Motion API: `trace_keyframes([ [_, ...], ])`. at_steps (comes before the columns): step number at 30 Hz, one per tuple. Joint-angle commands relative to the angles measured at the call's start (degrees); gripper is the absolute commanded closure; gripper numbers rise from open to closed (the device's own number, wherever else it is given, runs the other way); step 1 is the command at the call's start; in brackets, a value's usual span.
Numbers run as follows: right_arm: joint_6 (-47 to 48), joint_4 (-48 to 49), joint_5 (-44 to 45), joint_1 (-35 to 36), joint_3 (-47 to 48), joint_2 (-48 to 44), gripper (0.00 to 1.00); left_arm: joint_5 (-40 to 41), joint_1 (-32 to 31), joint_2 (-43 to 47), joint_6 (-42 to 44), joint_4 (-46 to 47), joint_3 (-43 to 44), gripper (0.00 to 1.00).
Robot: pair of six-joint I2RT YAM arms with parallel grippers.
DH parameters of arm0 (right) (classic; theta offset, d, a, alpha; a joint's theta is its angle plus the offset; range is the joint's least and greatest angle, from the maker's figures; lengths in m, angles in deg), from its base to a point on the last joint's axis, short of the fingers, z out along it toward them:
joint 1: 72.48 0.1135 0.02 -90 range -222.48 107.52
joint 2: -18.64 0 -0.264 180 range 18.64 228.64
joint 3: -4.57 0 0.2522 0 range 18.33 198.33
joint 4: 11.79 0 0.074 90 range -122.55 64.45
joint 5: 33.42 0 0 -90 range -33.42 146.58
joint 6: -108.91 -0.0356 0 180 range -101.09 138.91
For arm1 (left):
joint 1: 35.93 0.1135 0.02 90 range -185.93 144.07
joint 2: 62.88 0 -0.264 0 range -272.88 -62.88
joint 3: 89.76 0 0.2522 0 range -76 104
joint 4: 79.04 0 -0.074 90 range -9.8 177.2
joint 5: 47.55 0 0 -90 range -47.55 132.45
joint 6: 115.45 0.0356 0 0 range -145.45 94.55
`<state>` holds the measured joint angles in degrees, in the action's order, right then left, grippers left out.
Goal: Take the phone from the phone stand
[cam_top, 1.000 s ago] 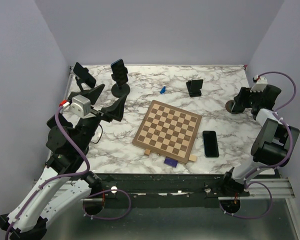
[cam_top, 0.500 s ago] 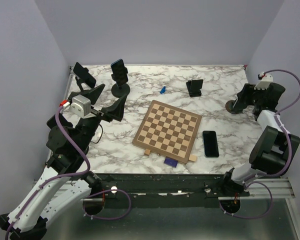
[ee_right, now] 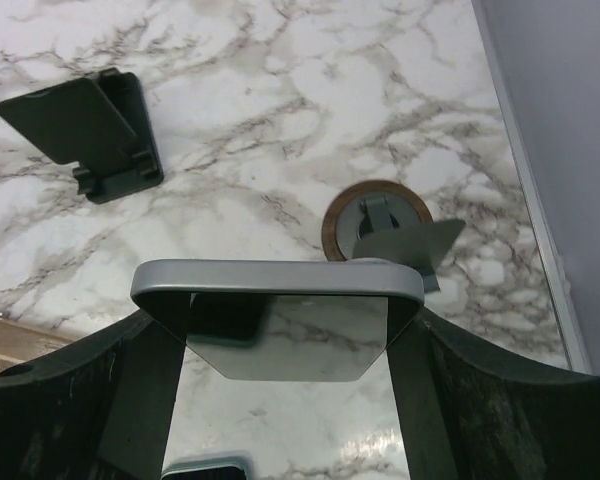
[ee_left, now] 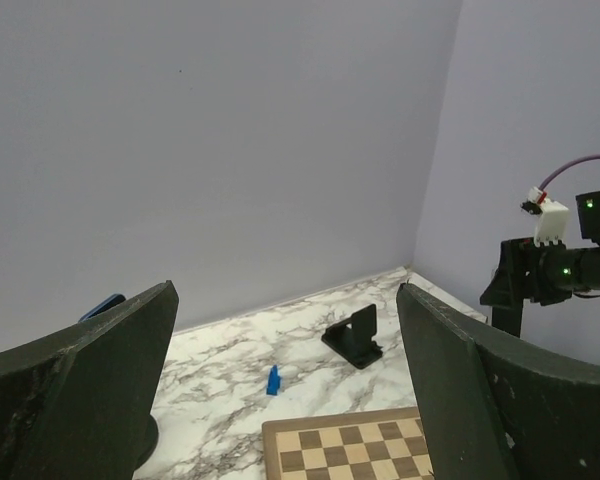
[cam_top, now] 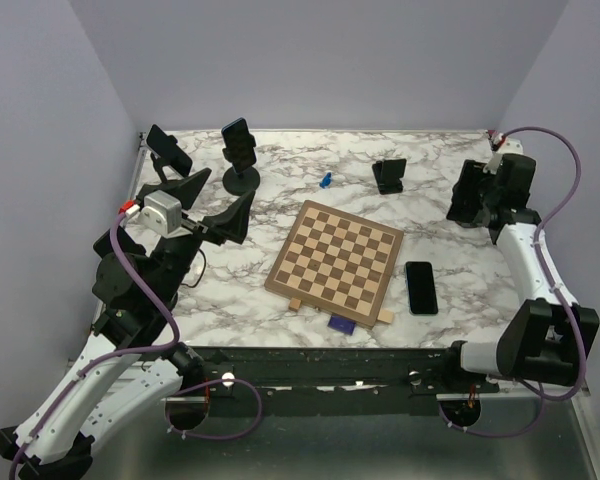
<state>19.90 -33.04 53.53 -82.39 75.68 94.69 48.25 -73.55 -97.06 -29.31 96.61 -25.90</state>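
While the left gripper (cam_top: 215,203) hung with its jaws wide apart, the right gripper (ee_right: 285,330) held the silver phone (ee_right: 280,282) between its own jaws above the empty round stand (ee_right: 378,222), so the lifting seemed done and the next move called for laying it on the marble table (cam_top: 460,290).

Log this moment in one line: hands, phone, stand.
left hand: open, empty | right hand: shut on phone | stand: on table, empty | phone: clear of stand, not set down

Marble table (cam_top: 430,225); chessboard (cam_top: 337,255) lies midway; black phone (cam_top: 421,287) flat beside its right edge; blue piece (cam_top: 325,180) and phone stand (cam_top: 388,175) behind.
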Motion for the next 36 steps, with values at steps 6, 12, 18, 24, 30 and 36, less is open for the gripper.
trace_keyframes([
  [6, -9.9, -32.6, 11.4, 2.7, 16.1, 9.1, 0.99, -0.8, -0.9, 0.2, 0.0, 0.8, -0.4, 0.01],
  [12, -7.6, -42.2, 19.5, 8.5, 16.2, 17.6, 0.99, -0.3, -1.0, 0.7, 0.1, 0.9, -0.5, 0.01],
  [18, -9.3, -43.3, 19.3, 9.3, 11.2, 20.6, 0.99, -0.1, -1.6, 0.2, 0.2, 1.1, -0.7, 0.01],
  [24, -9.5, -42.7, 25.2, 9.6, 9.1, 16.2, 0.99, 0.2, -2.3, 0.1, 0.4, 1.3, -0.9, 0.02],
  [30, -10.3, -42.4, 29.1, 10.9, 6.7, 14.2, 0.99, 1.0, -2.9, 0.4, 1.4, 1.5, -1.1, 0.01],
  [36, -11.1, -42.6, 31.8, 11.7, 6.8, 15.0, 0.99, 2.4, -3.6, 1.0, 3.0, 2.2, -1.6, 0.02],
])
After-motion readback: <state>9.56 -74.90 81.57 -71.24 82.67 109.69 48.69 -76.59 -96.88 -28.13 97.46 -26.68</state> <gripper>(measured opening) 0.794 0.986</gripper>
